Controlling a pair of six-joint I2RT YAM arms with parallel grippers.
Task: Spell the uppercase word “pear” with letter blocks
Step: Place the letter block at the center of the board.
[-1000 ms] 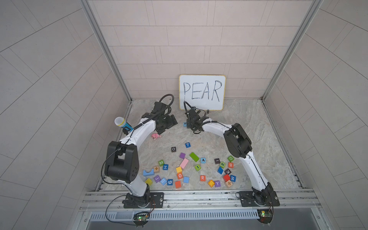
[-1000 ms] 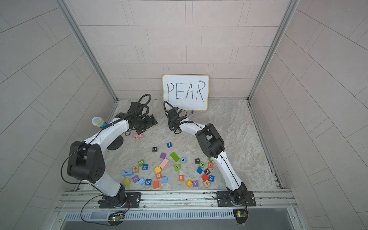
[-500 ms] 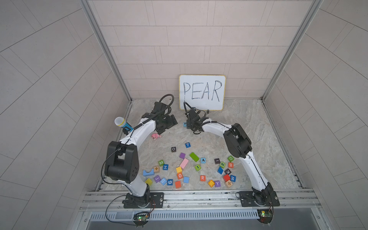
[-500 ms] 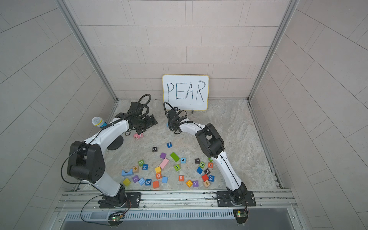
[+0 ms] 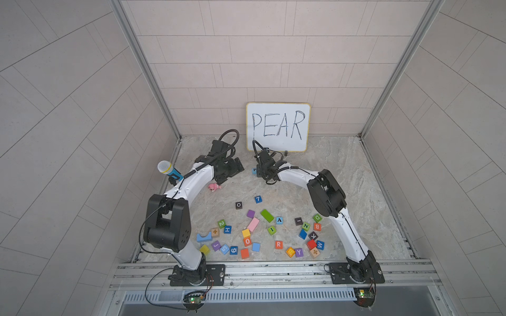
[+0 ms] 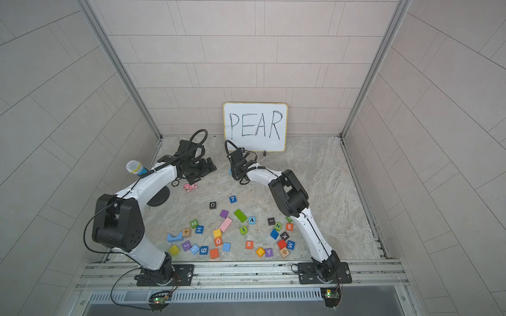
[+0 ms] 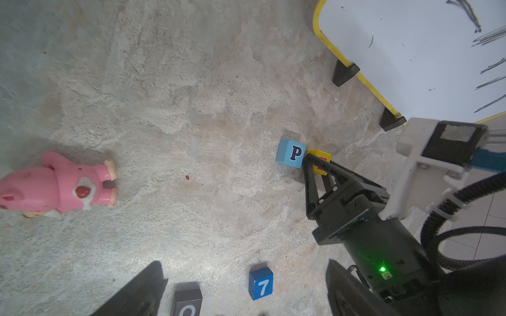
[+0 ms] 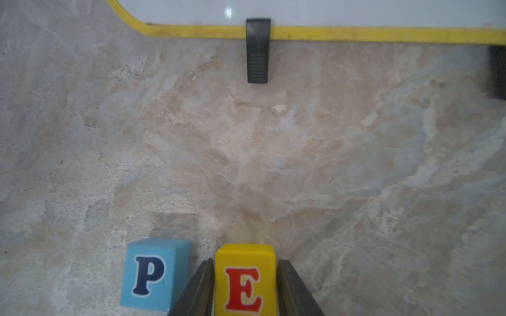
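Observation:
The light-blue P block (image 8: 153, 273) stands on the stone floor in front of the whiteboard, also seen in a top view (image 5: 254, 170). Right beside it stands the yellow E block (image 8: 244, 279), upright on the floor. My right gripper (image 8: 244, 261) straddles the E block, its fingers a hair off the block's sides. The left gripper (image 7: 243, 266) hovers open and empty a little to the left, over bare floor. The light-blue A block (image 5: 279, 220) and the orange R block (image 5: 278, 244) lie among the loose blocks at the front.
The whiteboard (image 5: 278, 127) reading PEAR leans on the back wall. A pink pig toy (image 5: 214, 187) lies under the left arm, with a toy microphone (image 5: 167, 168) beside it. The blue 7 cube (image 5: 258, 199), a black O cube (image 5: 238, 205) and several coloured blocks spread across the front.

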